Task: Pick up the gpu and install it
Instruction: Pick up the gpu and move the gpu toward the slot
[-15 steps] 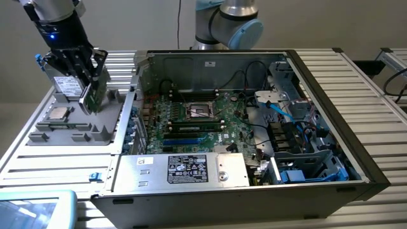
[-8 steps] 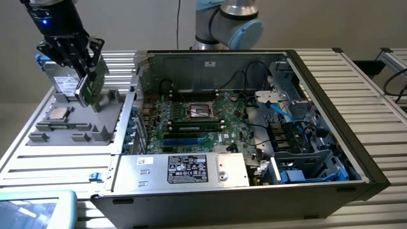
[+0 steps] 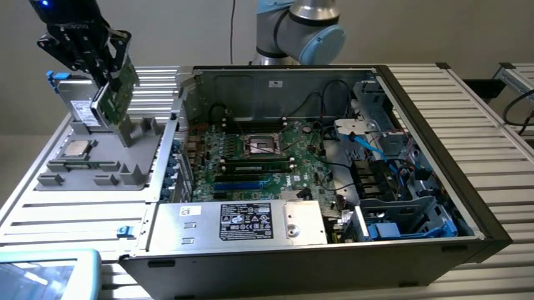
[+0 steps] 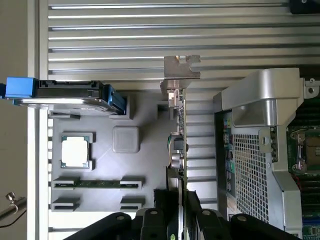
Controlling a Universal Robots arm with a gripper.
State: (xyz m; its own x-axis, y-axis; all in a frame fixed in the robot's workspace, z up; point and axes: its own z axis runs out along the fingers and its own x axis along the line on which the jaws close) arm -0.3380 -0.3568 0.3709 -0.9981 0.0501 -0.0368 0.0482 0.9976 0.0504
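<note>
Gpu (image 3: 121, 89): clamped edge-on in claw (image 3: 105, 78), hanging tilted beneath it. Bracket (image 4: 181, 67) at end farthest from claw. Just above grey tray (image 3: 84, 167) at exterior view's left; contact with tray unclear. Processor (image 3: 77, 148) lying in tray nearby. Open case (image 3: 250, 87) beside tray, both on slatted surface (image 3: 492, 144).

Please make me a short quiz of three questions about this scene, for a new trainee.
1. True or false: the gpu already sits in the motherboard.
2. Fill in: the processor chip lies on the grey ___.
3. The gripper is: A) open and empty B) shut on the gpu C) shut on the processor chip.
Key: 1 false; 2 tray; 3 B.
</note>
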